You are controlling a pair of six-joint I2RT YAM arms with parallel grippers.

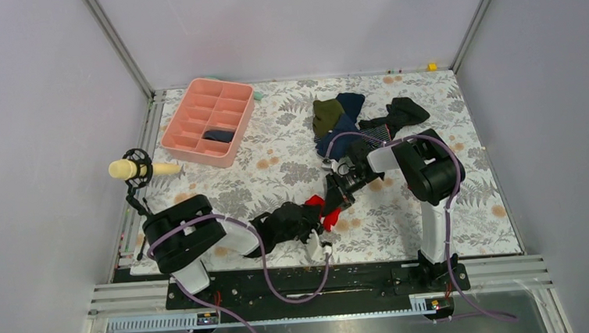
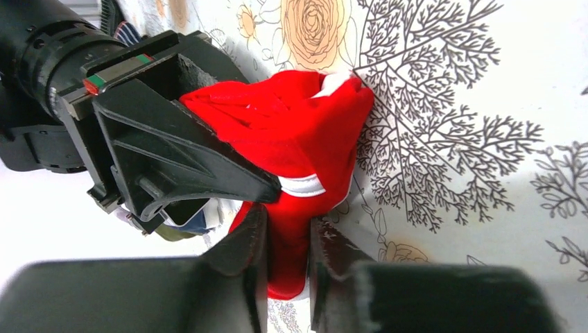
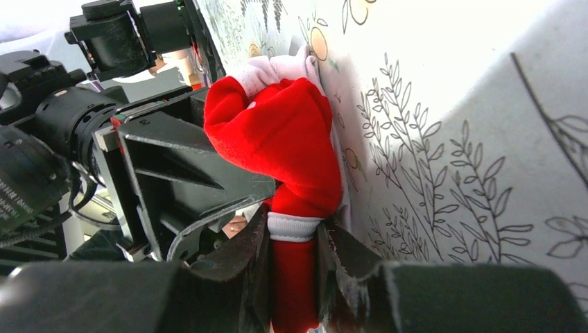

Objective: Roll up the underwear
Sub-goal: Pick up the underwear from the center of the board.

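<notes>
The underwear (image 1: 319,206) lies at about 6 o'clock on the floral table cover (image 1: 463,162), close to the front edge. It is bunched into a loose red lump between the two tools. The left gripper (image 2: 288,232) is clenched on a narrow fold of the red cloth just below a white trim band. The right gripper (image 3: 295,236) is likewise clamped on a trimmed edge, with the bulk of the garment swelling above its fingers. In each wrist view the other tool appears at 9 o'clock, hard against the cloth, so the two grips are judged to sit on neighbouring parts of one bundle.

No tidy roll can be made out. The step in hand is judged to be taking hold of the garment, with the rolling itself not yet done. The next move would call for the right gripper to open and let go of the cloth, while the left keeps its grip. The fingers would need to be kept from fouling each other at such close quarters.

The pink compartment tray (image 1: 216,101) at 10 o'clock and the pile of dark garments (image 1: 339,116) at 2 o'clock lie well apart from the work.
</notes>
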